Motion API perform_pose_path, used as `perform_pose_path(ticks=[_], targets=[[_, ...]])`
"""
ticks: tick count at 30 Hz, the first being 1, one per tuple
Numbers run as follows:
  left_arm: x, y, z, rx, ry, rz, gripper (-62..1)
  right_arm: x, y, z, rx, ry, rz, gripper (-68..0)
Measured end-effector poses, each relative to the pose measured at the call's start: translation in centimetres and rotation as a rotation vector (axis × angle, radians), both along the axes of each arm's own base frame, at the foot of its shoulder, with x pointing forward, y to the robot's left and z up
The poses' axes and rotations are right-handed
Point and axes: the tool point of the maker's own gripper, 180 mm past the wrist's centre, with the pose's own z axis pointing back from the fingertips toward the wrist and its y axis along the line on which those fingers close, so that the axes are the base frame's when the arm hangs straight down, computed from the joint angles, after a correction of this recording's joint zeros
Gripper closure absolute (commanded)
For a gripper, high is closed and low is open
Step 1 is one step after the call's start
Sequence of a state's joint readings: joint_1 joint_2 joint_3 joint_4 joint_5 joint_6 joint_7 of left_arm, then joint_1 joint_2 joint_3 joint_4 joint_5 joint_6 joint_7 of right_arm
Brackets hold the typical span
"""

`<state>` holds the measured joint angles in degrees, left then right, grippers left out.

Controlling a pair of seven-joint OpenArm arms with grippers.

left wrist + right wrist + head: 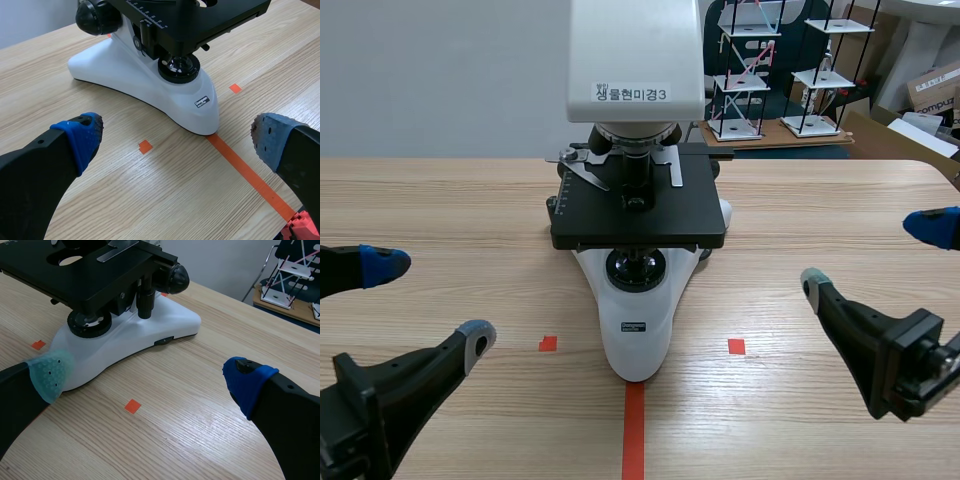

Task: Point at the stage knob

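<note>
A microscope (pixel 635 300) with a white base and a black stage (pixel 638 205) stands at the middle of the table. In the right wrist view the stage knob (pixel 145 301) shows as a black stem hanging under the stage's side, next to the larger focus knob (pixel 177 277). My right gripper (pixel 147 377) is open, high over the table, well short of that knob. It sits to the right of the base (pixel 873 257). My left gripper (pixel 430 300) is open too, to the left of the base, with the base tip ahead of it (pixel 177 137). Neither holds anything.
Orange-red tape marks (pixel 634 430) lie on the wooden table (pixel 470 200) in front of the microscope. A second focus knob (pixel 95 17) sticks out on the left side. Wire model frames (pixel 745 70) and boxes (pixel 935 85) stand behind the table's far edge.
</note>
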<state>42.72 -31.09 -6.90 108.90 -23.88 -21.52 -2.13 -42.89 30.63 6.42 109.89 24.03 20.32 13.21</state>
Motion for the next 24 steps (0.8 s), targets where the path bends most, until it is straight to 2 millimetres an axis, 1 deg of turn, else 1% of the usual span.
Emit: perform_pose_path(ticks=[20,21,22,23,24], targets=[[0.00,0.00,0.01,0.000,0.000,0.000,-62.3,0.00,0.00,-0.01,0.000,0.001,0.000,-66.3],[0.00,0.00,0.01,0.000,0.000,0.000,-62.3,-0.01,-0.02,-0.09,-0.002,0.004,-0.001,-64.8],[0.00,0.00,0.01,0.000,0.000,0.000,-62.3,-0.03,-0.04,-0.21,-0.006,0.010,-0.001,-60.1],[0.00,0.00,0.01,0.000,0.000,0.000,-62.3,-0.04,-0.06,-0.31,-0.010,0.015,-0.002,-52.1],[0.00,0.00,0.01,0.000,0.000,0.000,-62.3,-0.06,-0.09,-0.44,-0.017,0.019,-0.001,-42.2]])
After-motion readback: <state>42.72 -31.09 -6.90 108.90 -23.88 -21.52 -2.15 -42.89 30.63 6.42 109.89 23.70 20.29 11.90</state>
